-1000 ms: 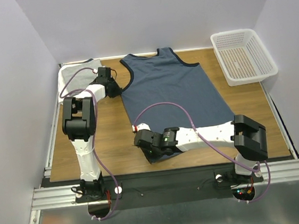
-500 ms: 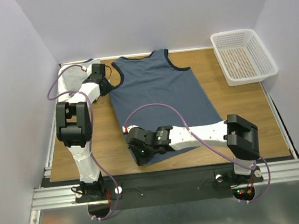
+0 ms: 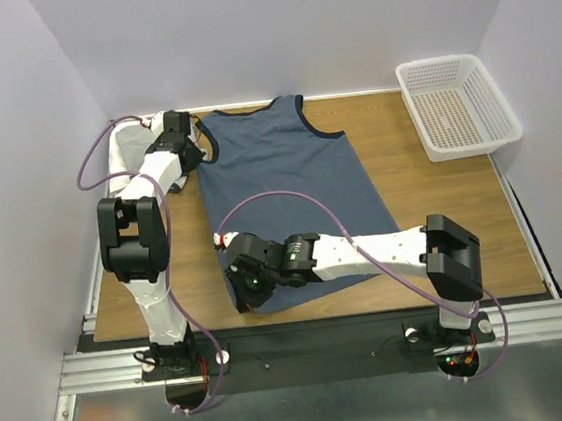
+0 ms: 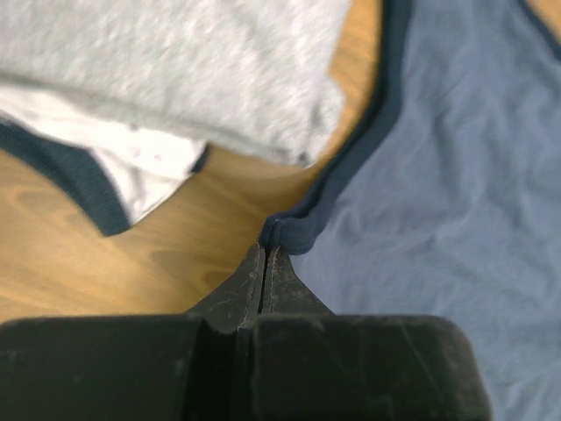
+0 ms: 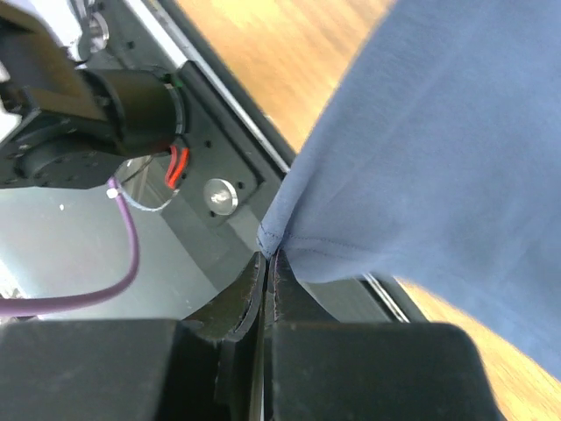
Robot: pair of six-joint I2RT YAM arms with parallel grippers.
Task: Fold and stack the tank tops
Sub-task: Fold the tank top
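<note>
Slate-blue tank top (image 3: 287,170), clamped in left hand (image 4: 265,263) and right hand (image 5: 266,263), on wooden table (image 3: 440,194), pale walls (image 3: 292,28).

Pale lavender walls (image 3: 292,28) close the far, left and right sides. An aluminium rail (image 3: 107,368) runs along the near edge of the wooden table (image 3: 460,192).

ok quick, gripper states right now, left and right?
Left gripper: closed, pinching the navy-trimmed strap edge of the blue tank top.
Right gripper: closed, pinching the same top's bottom hem corner.
</note>
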